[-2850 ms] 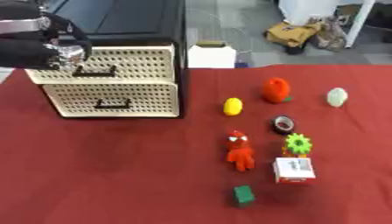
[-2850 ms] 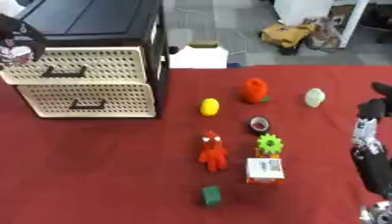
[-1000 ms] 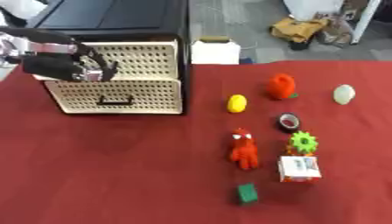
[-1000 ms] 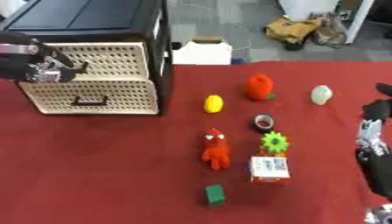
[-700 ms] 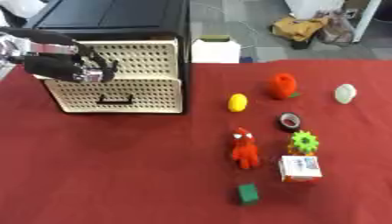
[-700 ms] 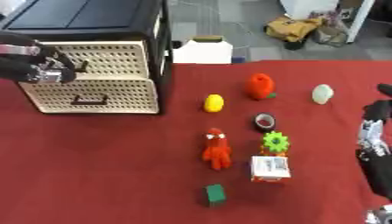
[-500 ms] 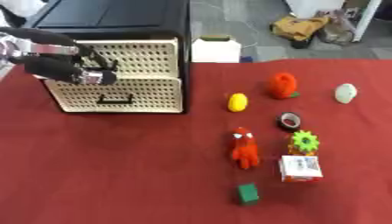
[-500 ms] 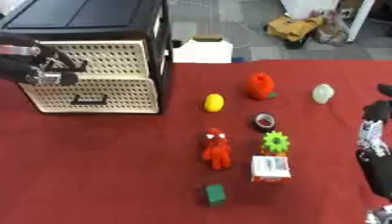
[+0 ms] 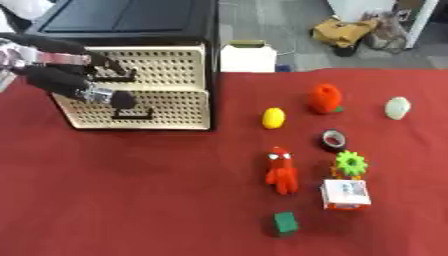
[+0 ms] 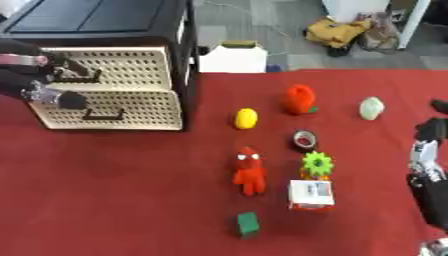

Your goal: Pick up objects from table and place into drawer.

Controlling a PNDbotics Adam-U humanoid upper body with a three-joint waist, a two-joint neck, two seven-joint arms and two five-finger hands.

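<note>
My left hand (image 9: 66, 80) is at the front of the cream perforated drawer cabinet (image 9: 162, 100), with my fingers curled around the black handle of the upper drawer (image 9: 122, 76); this drawer looks closed or almost closed, and I judge it will slide stiffly, so I should pull straight on the handle. My right hand (image 10: 429, 165) rests at the right edge, and I cannot tell how its fingers stand. On the red tablecloth (image 9: 131, 190) I count eight things: one yellow lemon-shaped toy (image 9: 274, 118), one orange-red fruit toy (image 9: 325, 98), one pale egg-shaped object (image 9: 397, 108), one dark tape roll (image 9: 333, 139), one green gear-shaped toy (image 9: 351, 164), one red soft figure (image 9: 281, 170), one small white box (image 9: 345, 193) and one green cube (image 9: 284, 223). All seem light; the egg may be slippery.
</note>
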